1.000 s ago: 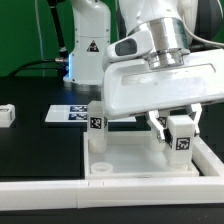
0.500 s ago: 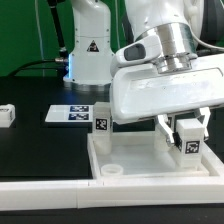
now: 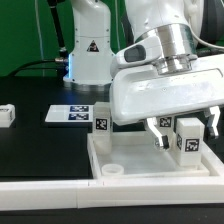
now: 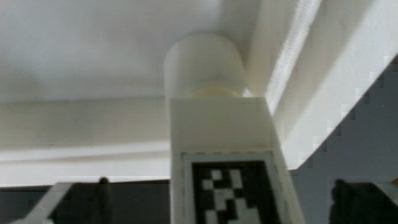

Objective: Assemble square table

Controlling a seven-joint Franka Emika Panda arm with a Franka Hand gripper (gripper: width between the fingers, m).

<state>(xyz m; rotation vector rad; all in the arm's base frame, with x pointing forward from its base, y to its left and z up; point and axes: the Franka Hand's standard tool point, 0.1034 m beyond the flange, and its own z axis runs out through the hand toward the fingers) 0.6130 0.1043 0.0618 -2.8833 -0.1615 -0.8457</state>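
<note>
Exterior view: gripper (image 3: 186,132) now wider around leg (image 3: 187,145)

Nearly everything is white — the square table top (image 3: 135,160), the leg block at the exterior view's left (image 3: 99,118), the leg block at its right (image 3: 187,140), the robot arm (image 3: 150,20), the bar fence (image 3: 50,192). Each leg block carries a black-and-white square tag. The work surface (image 3: 40,145) is black, the marker board (image 3: 68,113) white with black tags, the backdrop (image 3: 20,40) green.
</note>
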